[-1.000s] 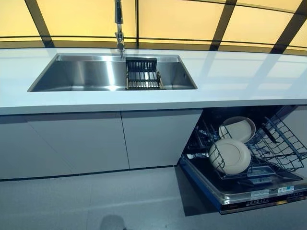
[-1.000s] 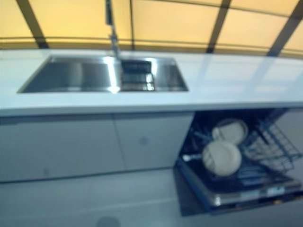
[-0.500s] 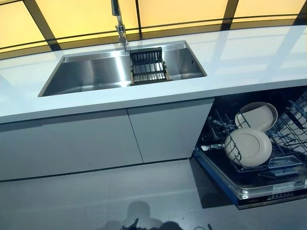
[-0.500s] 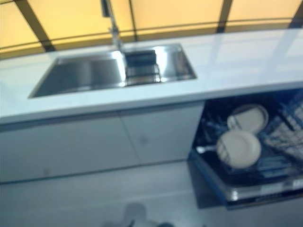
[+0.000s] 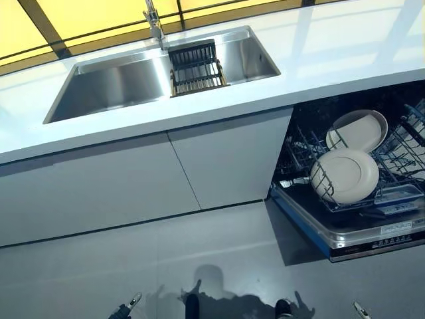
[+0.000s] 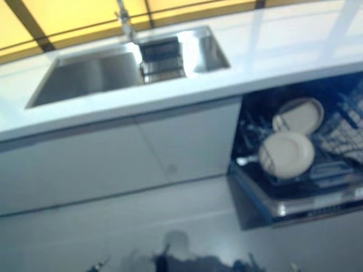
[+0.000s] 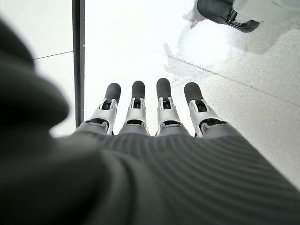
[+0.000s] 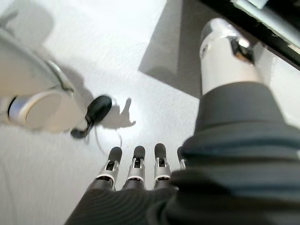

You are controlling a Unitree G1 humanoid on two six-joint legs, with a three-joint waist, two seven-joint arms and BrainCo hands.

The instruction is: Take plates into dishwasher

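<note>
Two beige plates stand on edge in the lower rack (image 5: pixel 402 157) of the open dishwasher at the right: a front plate (image 5: pixel 344 174) and a plate behind it (image 5: pixel 359 129). My left hand (image 7: pixel 138 111) hangs over the grey floor with straight fingers and holds nothing; its tip shows at the bottom of the left eye view (image 5: pixel 127 306). My right hand (image 8: pixel 136 169) also hangs over the floor, fingers straight and empty, near the dishwasher's lowered door (image 5: pixel 364 234). Neither hand touches a plate.
A steel sink (image 5: pixel 106 85) with a black drain rack (image 5: pixel 194 68) and a faucet (image 5: pixel 152 18) is set in the white counter (image 5: pixel 332 54). Grey cabinet doors (image 5: pixel 133 181) run below it. The open dishwasher door juts out over the floor at the right.
The whole picture has shifted as my head tilted down, so more floor shows and my fingertips appear at the bottom edge. The plates stay in the rack.
</note>
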